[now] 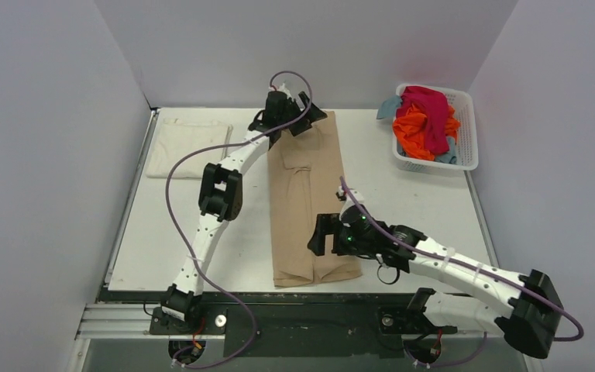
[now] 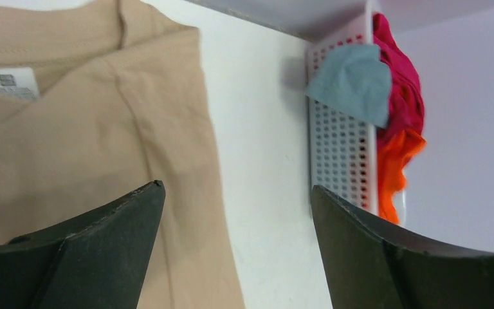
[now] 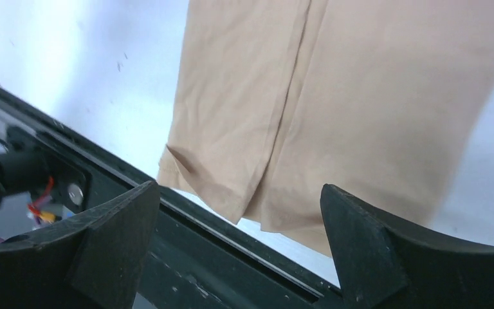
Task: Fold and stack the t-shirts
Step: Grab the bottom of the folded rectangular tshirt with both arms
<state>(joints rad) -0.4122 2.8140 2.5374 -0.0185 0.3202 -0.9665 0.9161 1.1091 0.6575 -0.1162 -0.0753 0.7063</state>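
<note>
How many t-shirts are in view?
5: tan t-shirt mid-table; cream t-shirt folded far left; magenta t-shirt, orange t-shirt, teal t-shirt in the mesh basket, where others may hide.

A white desk [image 1: 410, 194] is sitting inside a three-sided booth, with a plain back wall [image 1: 302, 46], a left wall [image 1: 46, 155] and a right wall [image 1: 565, 116] rising from its edges, all showing a pale grey-lilac tone. Soft, even light is falling from above, casting only faint shadows on the desk top. Along the near edge a dark strip [image 1: 310, 319] and a silver slotted rail [image 1: 124, 322] are running side to side.
</note>
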